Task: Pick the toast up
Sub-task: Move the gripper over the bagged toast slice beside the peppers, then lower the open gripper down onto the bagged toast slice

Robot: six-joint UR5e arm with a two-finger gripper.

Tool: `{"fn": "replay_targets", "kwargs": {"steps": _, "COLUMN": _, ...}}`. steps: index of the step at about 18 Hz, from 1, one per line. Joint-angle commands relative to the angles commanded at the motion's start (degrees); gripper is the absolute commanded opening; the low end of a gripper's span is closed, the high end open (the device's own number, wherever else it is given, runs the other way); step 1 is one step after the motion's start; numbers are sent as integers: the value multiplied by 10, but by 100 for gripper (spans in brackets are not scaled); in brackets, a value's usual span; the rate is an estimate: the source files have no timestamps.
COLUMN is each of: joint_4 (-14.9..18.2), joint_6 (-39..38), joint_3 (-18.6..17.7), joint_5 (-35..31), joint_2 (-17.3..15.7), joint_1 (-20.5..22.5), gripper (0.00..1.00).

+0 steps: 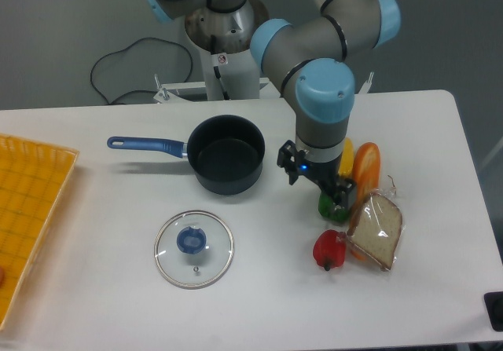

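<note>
Smooth white table (440,131), plastic-wrapped flat toast (377,229)

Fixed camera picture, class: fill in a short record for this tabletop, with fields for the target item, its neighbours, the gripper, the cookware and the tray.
target: the toast, in clear wrap, flat on the table, right of centre
neighbours: red pepper to its left; orange pepper just behind it; green pepper and yellow pepper partly hidden by the arm
gripper: gripper above the green pepper, just left of the toast, not holding it; jaws too dark to read
cookware: dark pot with blue handle, uncovered; glass lid flat in front of it
tray: yellow tray at the left edge
</note>
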State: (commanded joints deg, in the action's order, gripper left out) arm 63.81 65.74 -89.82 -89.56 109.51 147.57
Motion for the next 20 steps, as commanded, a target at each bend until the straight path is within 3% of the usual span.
{"fn": "replay_targets", "kwargs": {"steps": 5, "joint_4": -8, "joint_6": -6, "joint_3": 12, "joint_5": -2, "joint_2": 11, "joint_1": 1, "gripper": 100}}
{"fn": "replay_targets", "kwargs": {"steps": 8, "joint_4": -35, "joint_6": -57, "joint_3": 19, "joint_5": -10, "joint_2": 24, "joint_1": 0, "gripper": 100}}
{"fn": "replay_targets", "kwargs": {"steps": 13, "joint_4": -62, "joint_6": -62, "joint_3": 20, "joint_5": -27, "joint_2": 51, "joint_1": 2, "gripper": 100}}
{"fn": "replay_targets", "kwargs": {"steps": 16, "joint_4": -75, "joint_6": -74, "joint_3": 20, "joint_5": -64, "joint_2": 71, "joint_1": 3, "gripper": 100}}
{"fn": "replay_targets", "kwargs": {"steps": 20, "joint_4": -79, "joint_6": -81, "joint_3": 16, "joint_5": -68, "joint_2": 79, "joint_1": 3, "gripper": 100}}
